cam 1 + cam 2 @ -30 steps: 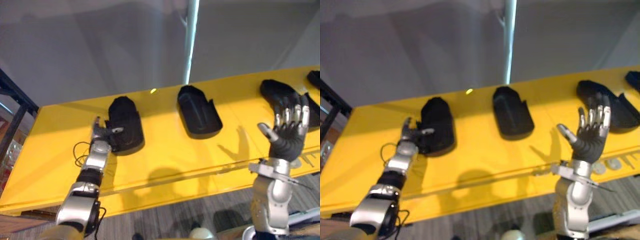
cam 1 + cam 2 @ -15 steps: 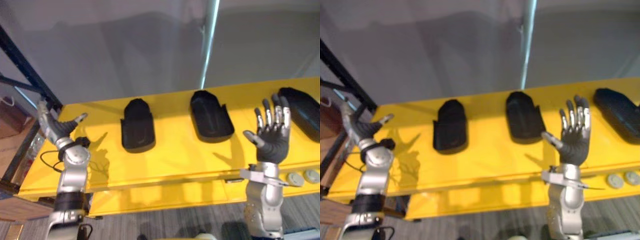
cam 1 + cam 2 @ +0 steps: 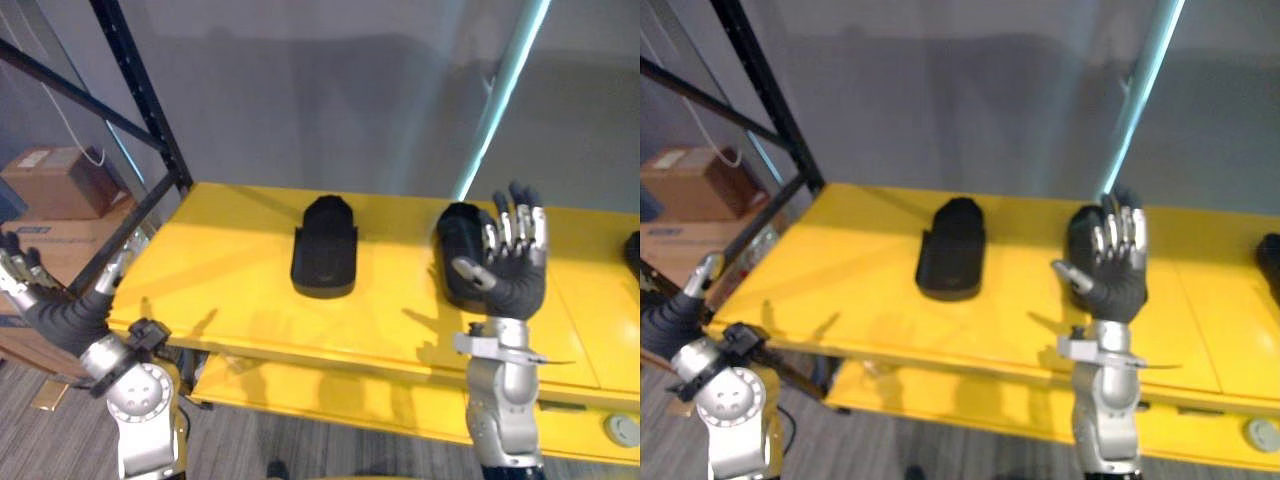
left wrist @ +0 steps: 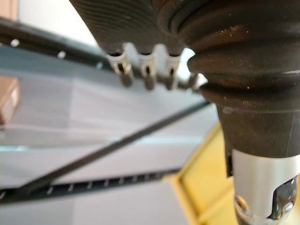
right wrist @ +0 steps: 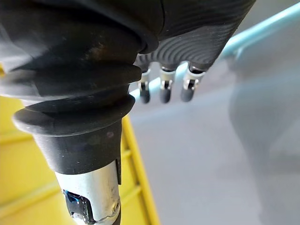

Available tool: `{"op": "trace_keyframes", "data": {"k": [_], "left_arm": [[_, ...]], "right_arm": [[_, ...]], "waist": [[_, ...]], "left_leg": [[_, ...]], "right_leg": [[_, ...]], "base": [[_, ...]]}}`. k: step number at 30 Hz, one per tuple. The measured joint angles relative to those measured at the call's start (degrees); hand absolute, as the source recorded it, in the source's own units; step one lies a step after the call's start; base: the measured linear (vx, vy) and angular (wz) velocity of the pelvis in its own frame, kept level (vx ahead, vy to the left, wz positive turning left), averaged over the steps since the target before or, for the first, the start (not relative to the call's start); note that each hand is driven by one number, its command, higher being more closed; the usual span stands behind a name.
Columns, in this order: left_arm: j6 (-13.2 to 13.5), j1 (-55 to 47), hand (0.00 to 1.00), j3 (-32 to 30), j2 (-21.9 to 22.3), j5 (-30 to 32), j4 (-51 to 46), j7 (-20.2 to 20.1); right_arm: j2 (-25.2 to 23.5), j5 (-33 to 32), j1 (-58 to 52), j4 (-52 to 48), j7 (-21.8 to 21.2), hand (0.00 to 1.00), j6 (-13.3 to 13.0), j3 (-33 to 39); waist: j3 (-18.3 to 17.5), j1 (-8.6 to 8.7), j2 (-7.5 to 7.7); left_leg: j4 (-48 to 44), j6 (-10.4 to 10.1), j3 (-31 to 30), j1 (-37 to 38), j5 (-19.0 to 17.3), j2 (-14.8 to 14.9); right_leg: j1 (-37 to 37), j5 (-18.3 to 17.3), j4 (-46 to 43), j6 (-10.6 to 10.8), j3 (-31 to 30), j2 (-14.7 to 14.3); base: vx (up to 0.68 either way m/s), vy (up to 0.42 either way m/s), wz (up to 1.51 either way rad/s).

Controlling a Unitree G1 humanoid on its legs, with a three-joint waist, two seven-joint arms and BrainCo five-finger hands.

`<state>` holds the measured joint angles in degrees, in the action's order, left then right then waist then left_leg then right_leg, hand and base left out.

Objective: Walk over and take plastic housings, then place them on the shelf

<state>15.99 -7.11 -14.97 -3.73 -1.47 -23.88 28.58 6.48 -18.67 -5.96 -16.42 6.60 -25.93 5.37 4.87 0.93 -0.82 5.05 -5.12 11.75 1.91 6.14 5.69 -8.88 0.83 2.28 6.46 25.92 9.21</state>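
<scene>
Two black plastic housings lie flat on the yellow shelf [image 3: 230, 260], and both robot hands are empty. The right robot hand [image 3: 512, 275] is raised with its palm toward us, fingers straight and a little spread, thumb out to the side, holding nothing. One housing [image 3: 455, 240] lies just behind that robot hand, partly hidden by its fingers; we cannot tell whether they touch, though it looks as if the hand hangs in front of and above it. The other housing [image 3: 323, 260] lies between the two robot hands, nearer the right one and well apart from the left. A third dark housing [image 3: 1270, 262] shows on the far side of the right robot hand, away from the left one, cut off by the edge of the head views.

The left robot hand [image 3: 55, 315] is raised and off the end of the shelf, fingers wide and straight, thumb apart, gripping nothing. Beyond it stand the black rack frame [image 3: 150, 120] and cardboard boxes [image 3: 60, 185].

We judge the placing largely done for the housings in sight: they rest on the shelf, spaced in a row, released. What is left, if more housings are wanted, is to walk off, fetch another and set it on the bare yellow stretch toward the left robot hand.
</scene>
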Motion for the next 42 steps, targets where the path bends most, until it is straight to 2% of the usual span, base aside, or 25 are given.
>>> {"op": "trace_keyframes", "data": {"k": [2,5,8,15,24,26,31,35,37,42], "left_arm": [[-0.8,0.1,0.0,-0.1,-0.8,-2.3,0.1,-3.4],[-3.6,2.4,0.0,0.0,-3.8,-7.7,1.9,-9.2],[-5.2,6.2,0.0,-0.1,-6.1,-10.0,4.7,-10.9],[-6.6,11.8,0.0,-0.4,-10.1,-13.3,11.2,-12.0],[-12.1,20.9,0.0,-1.9,-19.3,-22.1,32.4,-16.5],[-13.5,23.5,0.0,-1.9,-21.9,-25.5,37.7,-18.3],[-15.1,29.5,0.0,-1.1,-25.6,-29.2,44.4,-21.3],[-16.3,32.4,0.0,0.5,-27.4,-31.8,47.5,-23.6],[-17.8,34.4,0.0,1.3,-27.9,-32.5,51.4,-25.0],[-21.4,36.8,0.0,5.1,-29.5,-34.1,56.5,-26.9]], "right_arm": [[-0.1,0.3,-0.5,0.2,1.1,0.0,0.0,2.9],[-0.1,0.4,-0.5,1.4,2.8,0.0,0.1,6.5],[-0.1,0.5,-0.4,1.4,2.8,0.0,0.3,6.9],[0.5,1.4,-0.2,1.4,2.1,0.0,1.5,7.2],[2.6,1.3,1.1,4.5,1.8,0.0,2.2,7.1],[3.1,1.2,1.2,4.7,1.4,0.0,2.2,7.0],[4.6,0.8,1.2,6.0,0.9,0.0,2.2,6.9],[4.9,-0.3,1.2,6.0,0.8,0.0,2.2,6.9],[5.9,-0.9,1.2,6.1,0.8,0.0,2.2,6.9],[7.4,-1.3,1.2,6.1,-0.3,0.0,2.2,6.8]], "waist": [[0.1,-0.01,-0.12],[0.1,0.42,-0.22],[0.3,1.46,-0.47],[0.7,1.73,-1.21],[0.8,1.89,-1.54],[0.8,3.05,-1.59],[1.0,3.26,-1.95],[1.3,3.83,-2.65],[1.2,4.49,-3.13],[1.2,5.18,-3.21]], "left_leg": [[0.0,0.0,0.7,-0.1,0.0,0.1],[0.0,0.1,1.6,0.0,-0.1,0.3],[0.1,0.0,2.1,0.1,-0.1,0.5],[0.1,0.0,3.2,0.2,-0.1,0.9],[0.1,0.1,4.3,0.4,0.0,1.0],[0.1,0.1,4.4,0.4,0.0,1.0],[0.0,0.0,5.0,0.4,0.0,1.1],[0.1,0.0,5.4,0.8,0.0,1.2],[0.1,0.0,5.5,0.9,0.0,1.3],[0.1,0.0,6.2,0.8,0.0,1.6]], "right_leg": [[0.8,-0.1,-0.4,0.0,-0.9,0.0],[1.7,-0.1,-0.8,-0.1,-2.4,-0.1],[2.0,-0.1,-1.2,-0.2,-2.9,-0.1],[3.0,-0.1,-1.9,-0.3,-4.2,-0.3],[3.9,-0.1,-2.7,-0.5,-5.7,-0.2],[3.9,-0.1,-2.8,-0.5,-5.8,-0.2],[4.9,-0.1,-3.5,-0.7,-6.8,-0.3],[4.9,-0.2,-3.7,-0.8,-7.3,-0.3],[4.9,-0.2,-3.8,-0.9,-7.4,-0.3],[5.2,-0.3,-3.8,-1.1,-8.7,-0.8]], "base": [[0.0,0.002,-0.16],[0.01,-0.004,-0.21],[0.0,-0.013,-0.09],[0.0,-0.004,-0.08],[0.0,0.002,-0.06],[0.0,0.0,0.0],[0.0,-0.001,-0.08],[0.0,0.0,-0.07],[0.0,0.0,0.0],[0.0,-0.003,-0.08]]}}
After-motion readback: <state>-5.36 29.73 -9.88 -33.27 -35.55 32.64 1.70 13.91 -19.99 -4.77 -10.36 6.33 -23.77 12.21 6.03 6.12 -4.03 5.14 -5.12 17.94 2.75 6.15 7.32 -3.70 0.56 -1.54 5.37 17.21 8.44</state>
